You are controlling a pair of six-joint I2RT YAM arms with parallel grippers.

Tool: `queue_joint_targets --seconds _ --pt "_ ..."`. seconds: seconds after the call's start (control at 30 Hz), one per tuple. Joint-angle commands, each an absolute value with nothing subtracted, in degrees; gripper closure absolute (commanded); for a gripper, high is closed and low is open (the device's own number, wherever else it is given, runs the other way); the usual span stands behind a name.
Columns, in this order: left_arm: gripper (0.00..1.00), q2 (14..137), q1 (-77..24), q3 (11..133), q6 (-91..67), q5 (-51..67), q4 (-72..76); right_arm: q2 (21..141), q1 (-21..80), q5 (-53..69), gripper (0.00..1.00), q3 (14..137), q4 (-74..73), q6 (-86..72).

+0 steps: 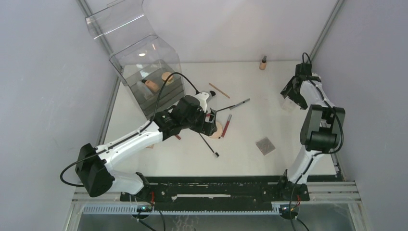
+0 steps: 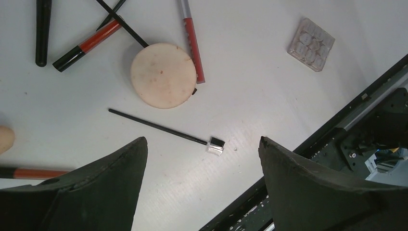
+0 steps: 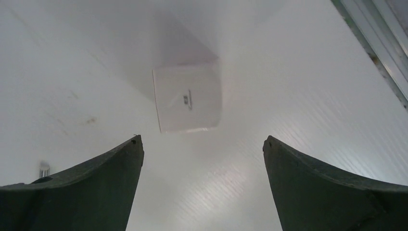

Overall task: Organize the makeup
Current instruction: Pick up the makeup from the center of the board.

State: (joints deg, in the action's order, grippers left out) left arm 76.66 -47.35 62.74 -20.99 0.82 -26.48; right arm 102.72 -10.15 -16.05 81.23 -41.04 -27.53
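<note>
My left jaws stand wide and empty over the thin black brush, which lies flat on the white counter at mid-frame. It looks light, stiff and likely to roll, so it is best pinched mid-handle. The round tan disc and red lip tube crowd just above it. My right jaws, also wide and empty, hang over the small white cube box. It looks light and slick-sided, so I'd grip opposite faces.

The round compact is pale tan with small brown spots, and the lip tube is red. The thin brush is black. The cube box is white, as is the table.
</note>
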Motion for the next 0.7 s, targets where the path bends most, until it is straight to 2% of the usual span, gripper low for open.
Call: queue_joint_targets --seconds 0.0,0.13,0.2,0.33,0.53,0.57,0.67 --pt "0.11 74.7 -47.6 60.9 -19.3 0.7 -24.5 109.6 -11.1 -13.8 0.00 88.4 -43.9 -25.2" --pt "0.10 73.1 -47.6 59.3 -18.5 -1.5 -25.3 114.9 -11.2 -12.8 0.01 92.9 -44.3 -24.6" --pt "0.10 72.4 -47.6 58.6 -18.7 -2.0 -25.2 115.5 -11.2 -11.7 0.05 92.8 -42.9 -24.1" --pt "0.10 72.2 -47.7 57.4 -19.0 -2.4 -24.6 115.8 -10.7 -7.6 0.22 91.6 -38.6 -21.9" --pt "0.09 71.3 -47.6 58.0 -19.0 -6.8 -26.2 112.9 -8.5 -7.0 0.63 89.3 -39.0 -20.1" --pt "0.07 70.6 -47.6 57.9 -18.8 -7.8 -26.1 111.3 -7.7 -5.6 0.67 87.6 -38.2 -19.9" --pt "0.04 68.7 -46.3 57.2 -17.8 -9.7 -25.7 105.7 -4.0 0.0 0.69 82.1 -35.2 -19.1"
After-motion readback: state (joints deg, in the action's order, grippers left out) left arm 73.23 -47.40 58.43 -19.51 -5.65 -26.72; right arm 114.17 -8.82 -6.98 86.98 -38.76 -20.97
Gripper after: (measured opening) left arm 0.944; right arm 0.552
